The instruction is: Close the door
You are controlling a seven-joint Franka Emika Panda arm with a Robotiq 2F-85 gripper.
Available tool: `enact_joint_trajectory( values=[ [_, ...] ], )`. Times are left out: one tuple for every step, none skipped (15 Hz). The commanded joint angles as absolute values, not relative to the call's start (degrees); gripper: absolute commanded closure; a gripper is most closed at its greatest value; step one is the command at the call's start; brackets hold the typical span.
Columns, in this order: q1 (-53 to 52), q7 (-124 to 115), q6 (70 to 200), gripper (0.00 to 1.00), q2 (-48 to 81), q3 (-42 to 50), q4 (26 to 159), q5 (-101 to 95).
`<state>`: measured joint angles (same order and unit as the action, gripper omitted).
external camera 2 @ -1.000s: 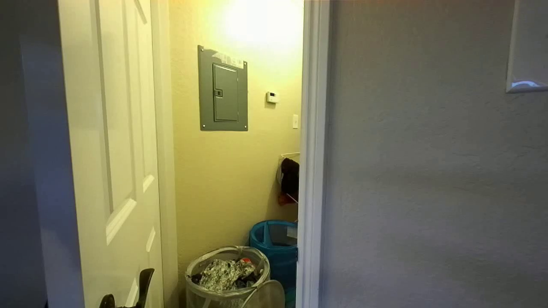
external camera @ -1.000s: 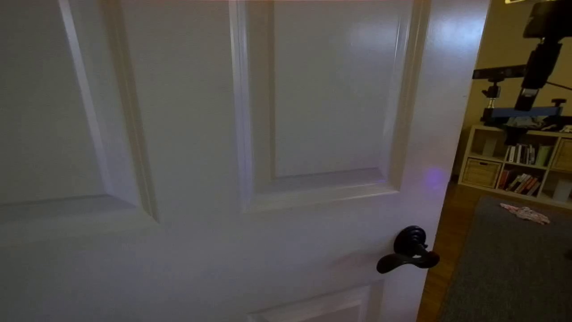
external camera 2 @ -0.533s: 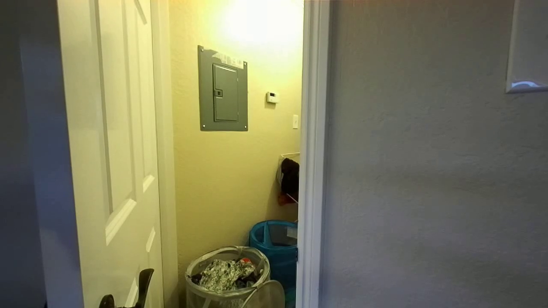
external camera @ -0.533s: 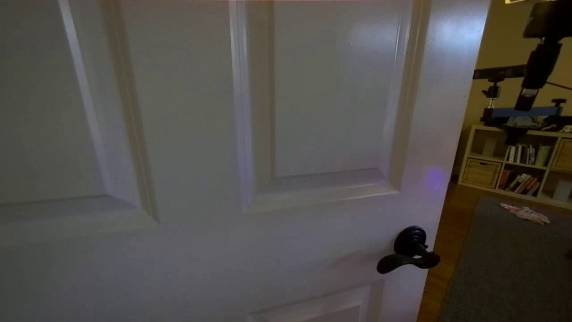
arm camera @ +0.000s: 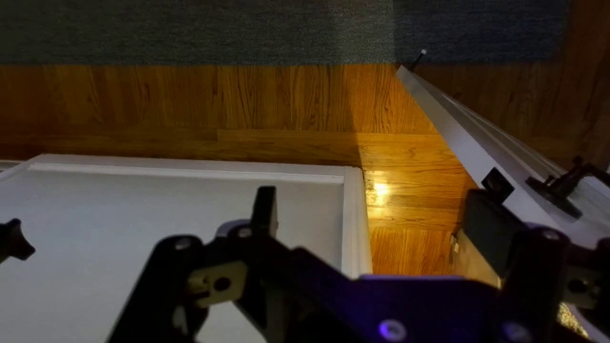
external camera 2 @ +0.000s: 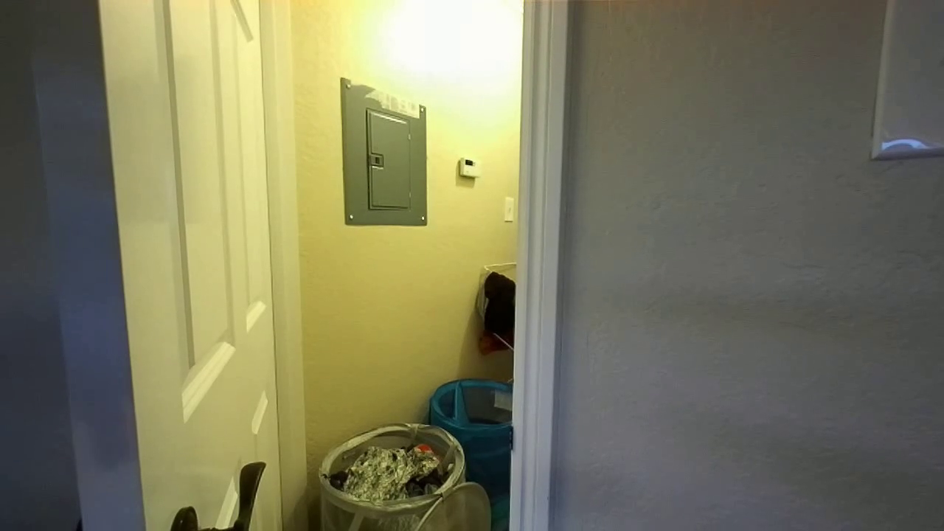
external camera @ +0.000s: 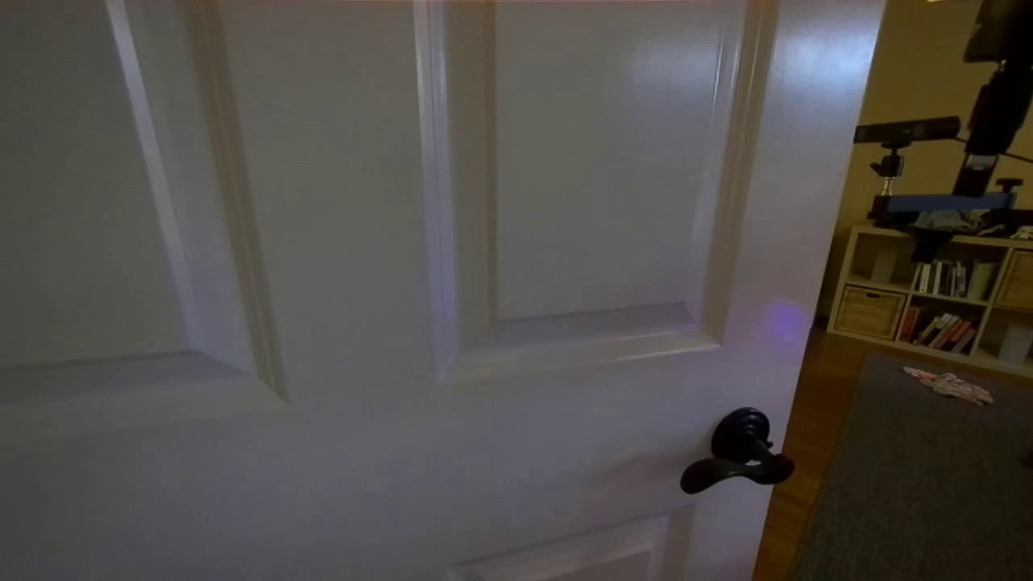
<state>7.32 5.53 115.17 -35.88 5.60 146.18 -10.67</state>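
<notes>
The white panelled door (external camera: 355,452) stands open and fills most of an exterior view, with its black lever handle (external camera: 738,468) near its edge. The door (external camera 2: 155,310) also shows at the left in an exterior view, its handle (external camera 2: 247,494) at the bottom. In the wrist view the door (arm camera: 443,114) slants down the right side, with a black latch plate on its edge and its handle (arm camera: 564,188) beyond. My gripper (arm camera: 376,214) is open and empty. Its right finger overlaps the door's edge in the wrist view; I cannot tell whether they touch. A dark part of my arm (external camera: 1001,105) shows top right.
A white door frame (external camera 2: 542,258) borders the doorway. Inside stand a mesh hamper (external camera 2: 332,464) and a blue hamper (external camera 2: 472,450). In the wrist view, the wall with white trim (arm camera: 355,214) lies left and a grey rug (arm camera: 214,33) at the top. A bookshelf (external camera: 908,278) stands behind.
In an exterior view, the dark part of my arm has shifted right, uncovering more of a camera bar behind it. The door and its handle have not visibly moved.
</notes>
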Motion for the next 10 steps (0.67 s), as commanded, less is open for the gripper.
enact_joint_trajectory(
  values=[
    [7.26, 1.57, 107.6, 0.0, -45.17, 4.19, 149.53, -8.52],
    [6.95, 0.2, 105.59, 0.0, -47.21, 3.79, 149.77, -7.2],
    [6.5, -0.61, 104.07, 0.0, -49.09, 3.46, 150.04, -5.85],
    [5.8, -1.3, 103.58, 0.0, -50.84, 2.97, 150.35, -4.17],
    [5.15, -1.7, 104.08, 0.0, -52.22, 2.34, 150.7, -2.93],
    [4.13, -1.13, 105.11, 0.0, -52.99, 1.76, 150.89, -1.88],
    [3.19, -0.56, 105.92, 0.0, -53.61, 1.14, 151.03, -0.9],
    [2.18, -0.22, 106.59, 0.0, -53.78, 0.48, 151.14, 0.1],
    [1.11, 0.15, 107.18, 0.0, -54.1, -0.02, 151.25, 1.08],
    [-0.06, 0.33, 107.97, 0.0, -53.9, -0.67, 150.92, 2.08]
  ],
)
